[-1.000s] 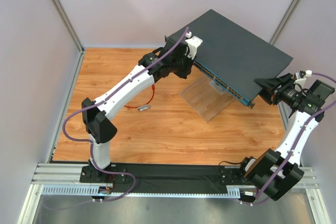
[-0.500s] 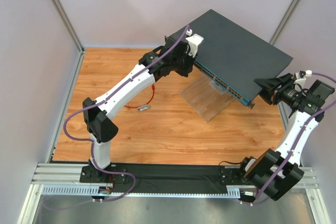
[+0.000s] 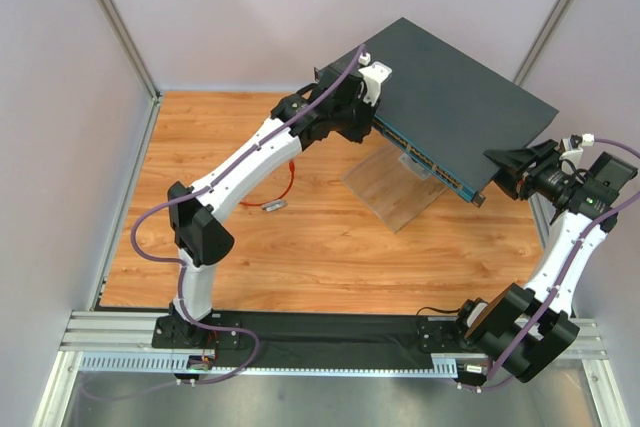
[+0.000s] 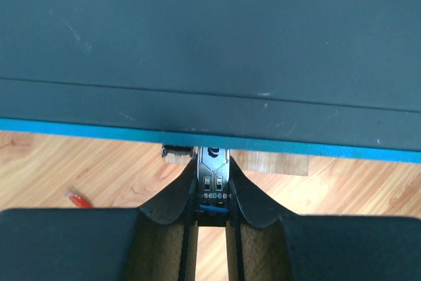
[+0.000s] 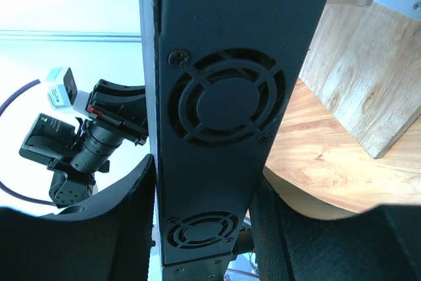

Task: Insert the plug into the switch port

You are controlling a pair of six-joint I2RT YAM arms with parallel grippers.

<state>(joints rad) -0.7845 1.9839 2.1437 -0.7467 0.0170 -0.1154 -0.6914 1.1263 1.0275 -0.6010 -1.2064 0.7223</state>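
The switch (image 3: 450,97) is a wide, flat dark box raised at a tilt, with a row of switch ports (image 3: 425,155) along its blue front face. My left gripper (image 3: 372,119) (image 4: 212,176) is at that face's left end, shut on a small grey metal stub (image 4: 213,166) whose tip goes under the box's blue edge (image 4: 99,129). The plug is this stub in my grip. A thin red cable (image 3: 289,183) lies on the table, and a red tip (image 4: 77,197) shows in the left wrist view. My right gripper (image 3: 503,169) (image 5: 204,189) is shut on the switch's fan-grille end (image 5: 227,106).
A wooden stand (image 3: 392,187) is under the switch. Another small grey stub (image 3: 272,205) lies on the wooden table (image 3: 330,247) near the cable. Grey walls and metal posts (image 3: 115,22) close in the cell, and the black rail (image 3: 330,332) with the arm bases runs along the near edge.
The left arm has shifted a little right and up, bringing its gripper closer against the switch's front face. The right arm and the switch have not moved.
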